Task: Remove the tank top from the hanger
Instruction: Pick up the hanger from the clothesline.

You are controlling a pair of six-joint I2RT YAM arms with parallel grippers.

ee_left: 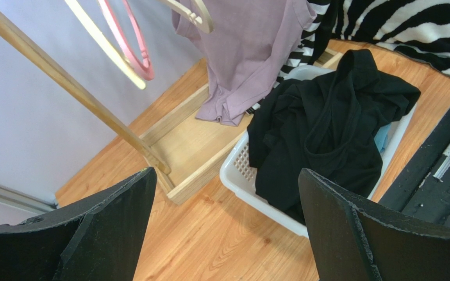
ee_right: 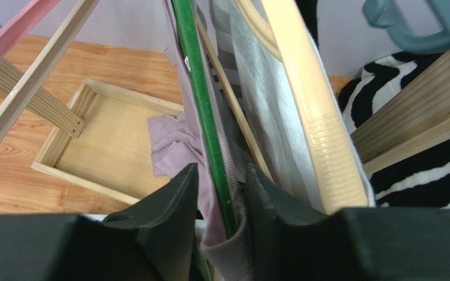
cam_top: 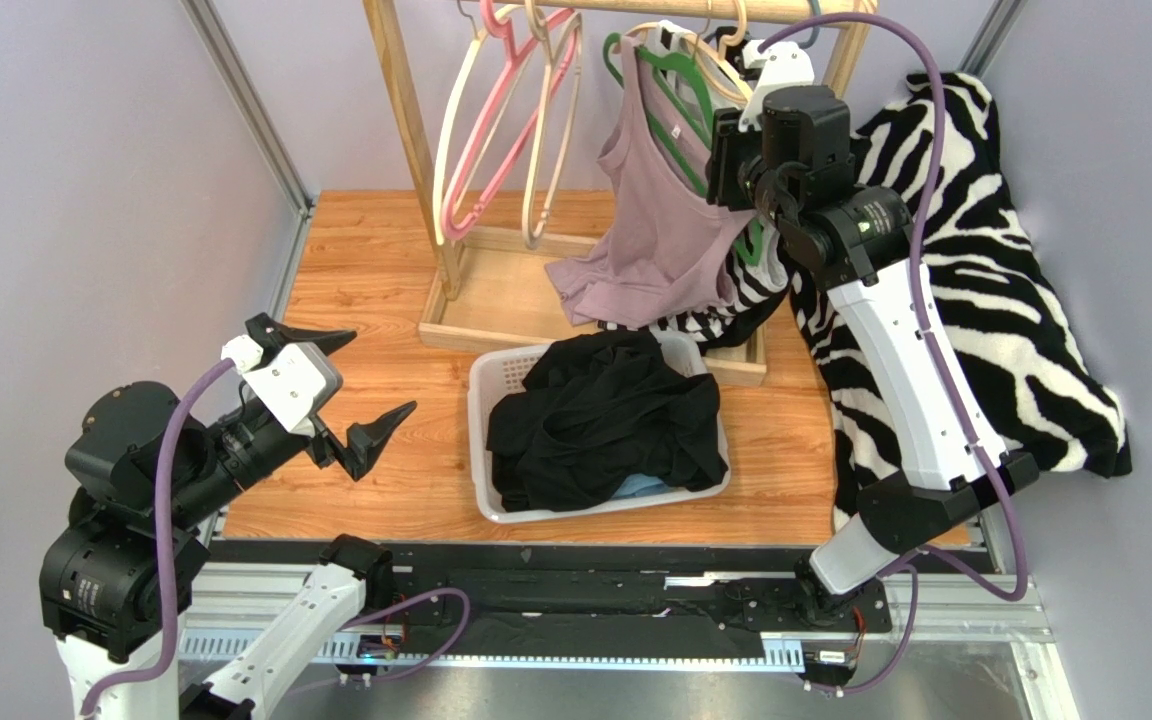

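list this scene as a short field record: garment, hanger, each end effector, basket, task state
tank top: mauve, hanging on the green hanger at the wooden rack
right end effector: up at the rack, closed on tank top fabric and the hanger's bar
left end effector: open, empty, high over the left of the table
basket: white, holds black clothes, in front of the rack
task state: tank top not yet off the hanger

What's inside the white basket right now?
A crumpled heap of black clothes fills most of the white basket. A bit of light blue fabric peeks out from under it near the front edge. Whatever else lies beneath the heap is covered.
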